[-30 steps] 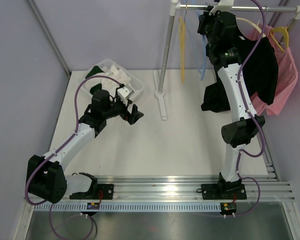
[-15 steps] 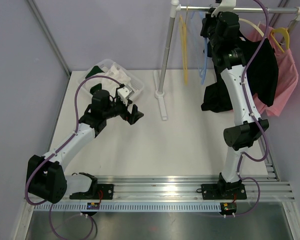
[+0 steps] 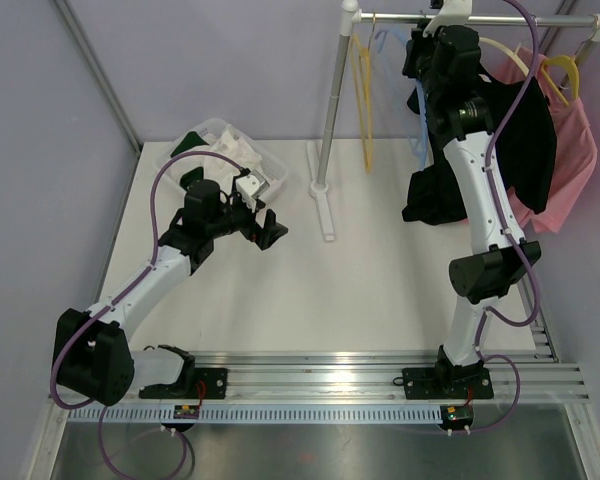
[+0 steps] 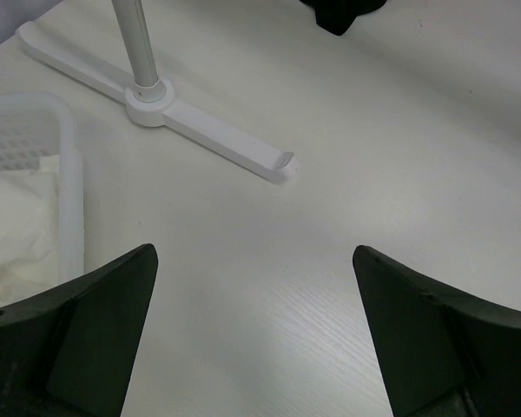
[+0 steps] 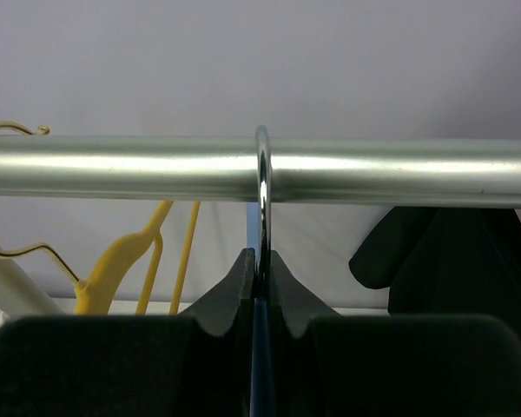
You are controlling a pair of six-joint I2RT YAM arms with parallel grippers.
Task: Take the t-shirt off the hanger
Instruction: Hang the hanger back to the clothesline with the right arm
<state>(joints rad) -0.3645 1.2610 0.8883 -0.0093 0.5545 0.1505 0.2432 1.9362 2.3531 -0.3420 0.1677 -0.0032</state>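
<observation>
The right gripper reaches up to the rail of a clothes rack at the far edge of the table, its jaws pressed together on the wire hook of a blue hanger. The hook is looped over the rail. The black t-shirt hangs from the right part of the rail, just behind the right arm, and its lower folds bunch on the table near the far right corner. Which hanger carries it cannot be made out. A pink garment hangs beside it at the rail's right end, and a bare yellow hanger hangs near the left end by the upright pole. The left gripper hovers over the left half of the table with its jaws spread wide and nothing between them. A clear bin of white cloth sits at the far left corner.
</observation>
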